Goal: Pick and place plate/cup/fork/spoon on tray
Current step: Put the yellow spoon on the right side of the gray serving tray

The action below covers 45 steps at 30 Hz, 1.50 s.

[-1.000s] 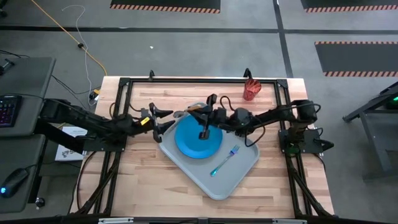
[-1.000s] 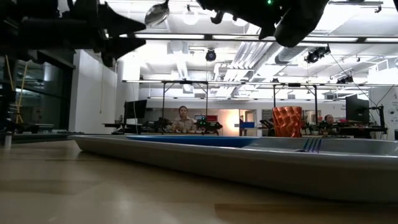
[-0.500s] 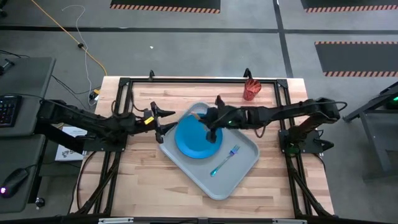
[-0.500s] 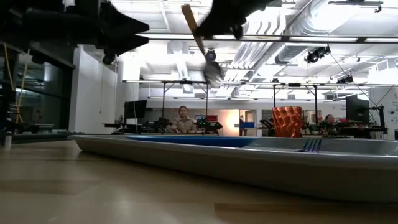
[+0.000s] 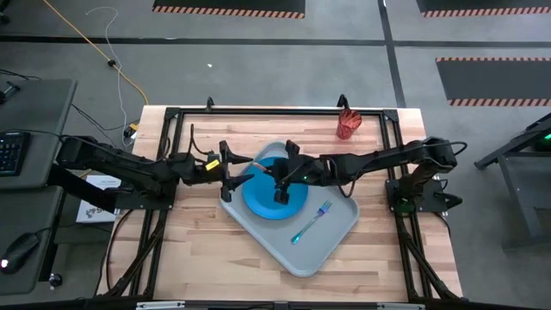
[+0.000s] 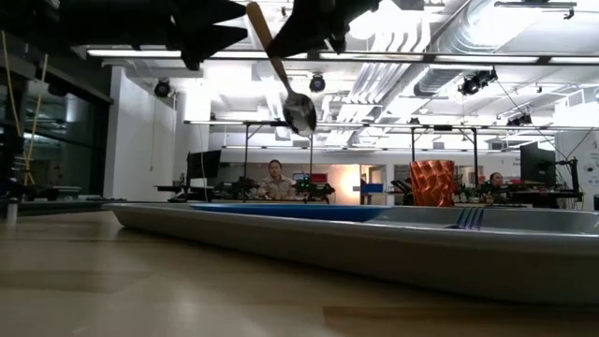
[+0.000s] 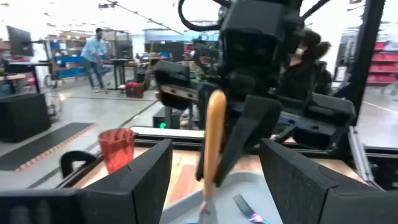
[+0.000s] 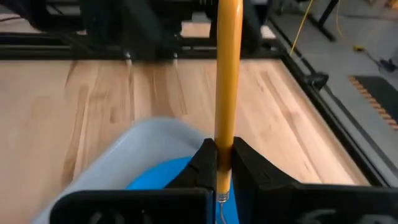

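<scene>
My right gripper (image 5: 277,169) is shut on the spoon (image 6: 298,110), which has an orange handle and a silver bowl, held above the blue plate (image 5: 274,196). The plate lies on the grey tray (image 5: 331,239). The teal-handled fork (image 5: 312,220) also lies on the tray, right of the plate. My left gripper (image 5: 241,169) is open at the tray's far-left corner, facing the spoon's handle (image 7: 214,130). I cannot tell whether it touches the handle. The red-orange cup (image 5: 347,124) stands on the table at the far right. My right gripper pinches the spoon's orange handle (image 8: 222,144) between its two fingers (image 8: 203,160), at the end near the metal neck. The fingers lie across the handle. The spoon is lifted clear and tilted, its bowl (image 6: 299,112) hanging lowest and its handle's free end pointing toward my left gripper.
A black frame (image 5: 258,110) runs around the table's far and side edges. Bare wood lies in front of the tray and to its left. People and benches show in the room beyond the table.
My right gripper has moved down with the spoon. It has turned the spoon from bowl-high to bowl-down above the plate. My left gripper has moved toward the table's right, closer to the spoon's handle.
</scene>
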Motion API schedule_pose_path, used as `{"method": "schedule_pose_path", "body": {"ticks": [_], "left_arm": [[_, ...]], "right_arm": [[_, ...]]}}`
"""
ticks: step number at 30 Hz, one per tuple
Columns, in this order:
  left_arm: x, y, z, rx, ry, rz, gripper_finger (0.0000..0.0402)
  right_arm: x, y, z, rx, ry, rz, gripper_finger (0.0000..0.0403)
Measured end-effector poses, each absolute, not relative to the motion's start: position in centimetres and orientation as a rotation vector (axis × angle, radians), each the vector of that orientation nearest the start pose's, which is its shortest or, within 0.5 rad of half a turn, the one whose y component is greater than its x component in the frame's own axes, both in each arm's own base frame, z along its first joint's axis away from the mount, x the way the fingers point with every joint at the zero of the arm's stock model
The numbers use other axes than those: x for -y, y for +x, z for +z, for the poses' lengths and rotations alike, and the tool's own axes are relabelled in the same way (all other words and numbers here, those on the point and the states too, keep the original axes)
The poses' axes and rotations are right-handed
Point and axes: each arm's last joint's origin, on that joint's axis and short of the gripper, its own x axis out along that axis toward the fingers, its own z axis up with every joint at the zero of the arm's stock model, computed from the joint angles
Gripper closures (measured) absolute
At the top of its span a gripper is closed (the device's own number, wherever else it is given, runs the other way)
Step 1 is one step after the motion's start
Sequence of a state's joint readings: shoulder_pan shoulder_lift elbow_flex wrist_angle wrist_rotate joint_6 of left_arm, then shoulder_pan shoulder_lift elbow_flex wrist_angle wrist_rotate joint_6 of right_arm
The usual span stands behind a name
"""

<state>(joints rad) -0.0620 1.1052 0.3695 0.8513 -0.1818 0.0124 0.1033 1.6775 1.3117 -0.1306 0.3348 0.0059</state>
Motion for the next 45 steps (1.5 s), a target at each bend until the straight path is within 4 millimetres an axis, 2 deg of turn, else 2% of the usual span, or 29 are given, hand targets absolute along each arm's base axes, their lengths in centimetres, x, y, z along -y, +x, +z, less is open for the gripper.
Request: {"method": "schedule_pose_path", "body": {"ticks": [6,11,15,21,28,33,36,41,45], "left_arm": [[1.2,22.6,23.0,0.190,-0.002,0.024,0.0170],[1.2,23.2,22.6,0.227,0.025,0.022,0.0174],[1.2,23.4,22.6,0.271,0.028,0.023,0.0193],[1.2,23.5,22.5,0.263,0.045,0.028,0.0257],[1.2,23.5,22.4,0.256,0.061,0.042,0.0378],[1.1,23.4,22.4,0.237,0.079,0.082,0.0377],[0.8,22.3,22.6,0.234,0.113,0.166,0.0378],[0.3,19.3,23.4,0.310,0.123,0.261,0.0379],[0.1,16.4,23.5,0.409,0.080,0.297,0.0379]], "right_arm": [[-3.1,38.5,29.0,-0.449,-0.103,-0.203,0.0398],[-3.3,39.0,28.9,-0.414,-0.084,-0.153,0.0398],[-3.3,39.0,28.8,-0.425,-0.086,-0.150,0.0397],[-3.3,39.0,28.8,-0.419,-0.095,-0.148,0.0390],[-3.4,39.0,28.7,-0.429,-0.092,-0.142,0.0388],[-3.4,38.8,28.6,-0.450,-0.097,-0.139,0.0373],[-3.1,38.1,28.9,-0.493,-0.104,-0.190,0.0349],[-2.8,36.4,29.4,-0.577,-0.089,-0.268,0.0295],[-2.6,35.7,28.6,-0.654,-0.058,-0.308,0.0256]]}}
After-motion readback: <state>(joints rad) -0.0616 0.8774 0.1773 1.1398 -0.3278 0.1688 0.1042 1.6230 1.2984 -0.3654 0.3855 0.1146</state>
